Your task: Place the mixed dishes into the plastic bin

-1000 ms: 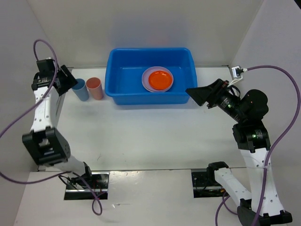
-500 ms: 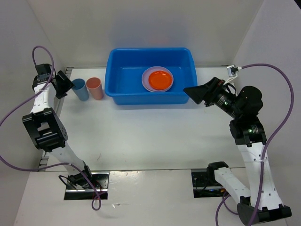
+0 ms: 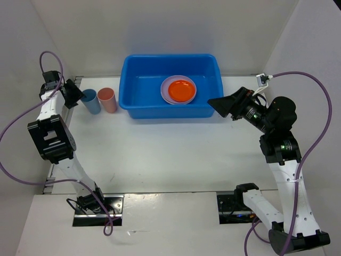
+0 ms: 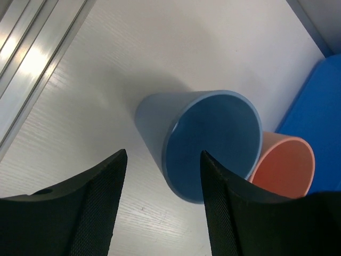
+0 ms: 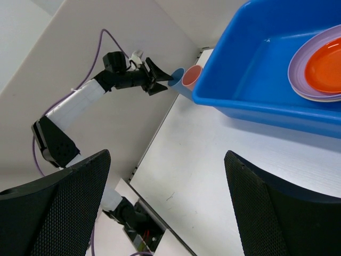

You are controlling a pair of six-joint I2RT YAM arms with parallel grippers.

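Surface: white table point(image 3: 160, 149), white walls on three sides.
Bin: bright blue plastic bin point(image 3: 169, 56), far middle of the table.
Plates: lavender plate point(image 3: 165, 94) lies in the bin's right half, with the smaller orange plate point(image 3: 181, 90) on top of it.
Cups: blue cup point(image 3: 91, 101) and salmon-pink cup point(image 3: 107, 100) stand side by side just left of the bin (outside it).
Left gripper point(image 3: 77, 96): just beside the blue cup, fingers apart, clamping nothing.
Right gripper point(image 3: 217, 108): near the bin's right near corner, fingers wide apart, empty.
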